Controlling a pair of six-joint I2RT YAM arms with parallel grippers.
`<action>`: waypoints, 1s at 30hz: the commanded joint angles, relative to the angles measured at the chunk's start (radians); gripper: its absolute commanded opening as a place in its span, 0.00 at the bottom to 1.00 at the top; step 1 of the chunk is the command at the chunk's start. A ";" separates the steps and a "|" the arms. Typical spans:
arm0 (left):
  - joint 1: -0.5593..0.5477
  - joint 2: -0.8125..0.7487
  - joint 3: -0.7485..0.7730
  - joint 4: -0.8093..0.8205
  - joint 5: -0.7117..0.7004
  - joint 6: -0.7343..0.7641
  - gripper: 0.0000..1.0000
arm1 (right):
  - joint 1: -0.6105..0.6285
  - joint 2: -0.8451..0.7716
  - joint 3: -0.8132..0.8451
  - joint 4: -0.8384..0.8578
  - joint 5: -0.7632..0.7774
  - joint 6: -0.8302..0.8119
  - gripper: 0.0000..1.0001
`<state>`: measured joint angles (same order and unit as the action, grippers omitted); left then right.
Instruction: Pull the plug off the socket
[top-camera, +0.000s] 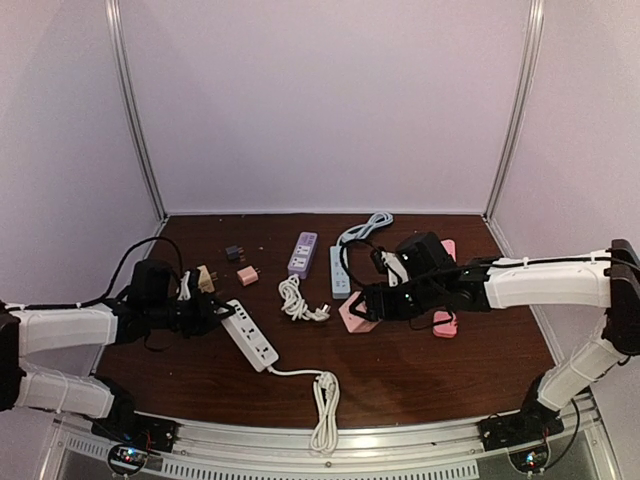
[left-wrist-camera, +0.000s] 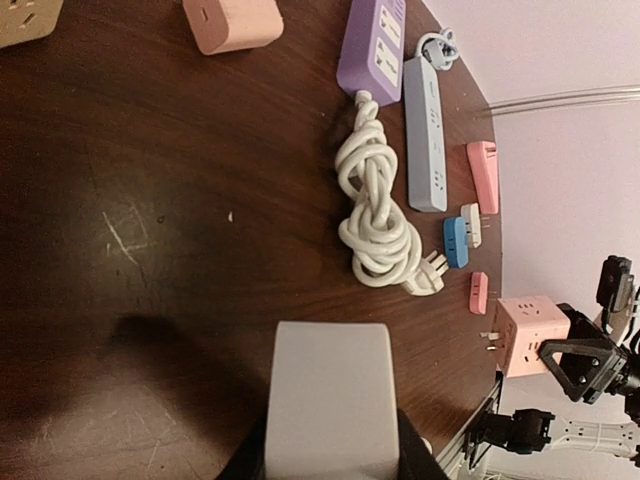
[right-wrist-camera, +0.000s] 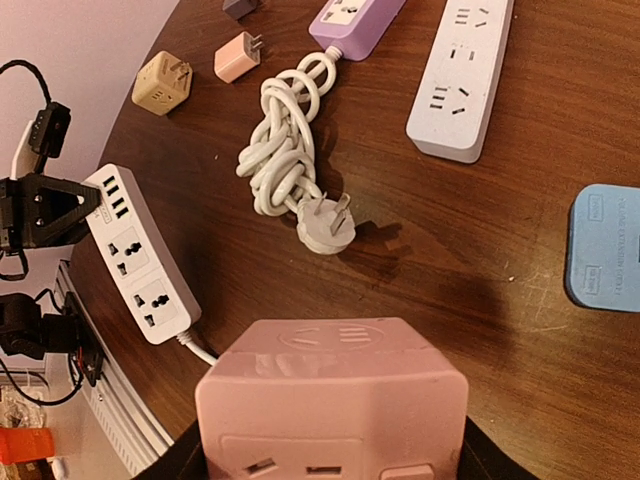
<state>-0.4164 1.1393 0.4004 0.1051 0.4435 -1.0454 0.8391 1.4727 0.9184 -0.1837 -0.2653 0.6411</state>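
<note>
A white power strip (top-camera: 251, 341) is held up off the table at the front left, sockets up, and its cord (top-camera: 325, 400) coils toward the near edge. My left gripper (top-camera: 220, 316) is shut on the strip's far end, which shows at the bottom of the left wrist view (left-wrist-camera: 330, 400). My right gripper (top-camera: 368, 303) is shut on a pink cube plug adapter (top-camera: 356, 314), seen close in the right wrist view (right-wrist-camera: 335, 395). The cube is apart from the white strip, near the table's middle. Its two metal prongs (left-wrist-camera: 490, 340) show bare in the left wrist view.
A bundled white cord (top-camera: 298, 300) with a plug lies between the grippers. Behind it lie a purple strip (top-camera: 303, 253) and a grey-blue strip (top-camera: 340, 270). A small pink adapter (top-camera: 248, 275), a tan cube (top-camera: 205, 278) and a dark adapter (top-camera: 233, 252) sit at the back left. A blue adapter (right-wrist-camera: 605, 247) lies to the right.
</note>
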 joint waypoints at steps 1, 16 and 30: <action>0.023 0.029 -0.010 0.069 0.065 0.032 0.00 | -0.005 0.044 -0.024 0.147 -0.082 0.058 0.18; 0.033 0.074 -0.017 -0.002 -0.018 0.095 0.29 | -0.015 0.170 -0.077 0.285 -0.114 0.119 0.21; 0.033 0.044 0.051 -0.217 -0.173 0.191 0.74 | -0.035 0.194 -0.096 0.322 -0.117 0.158 0.23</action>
<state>-0.3885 1.2018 0.4126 -0.0658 0.3317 -0.9043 0.8116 1.6661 0.8330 0.0868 -0.3740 0.7776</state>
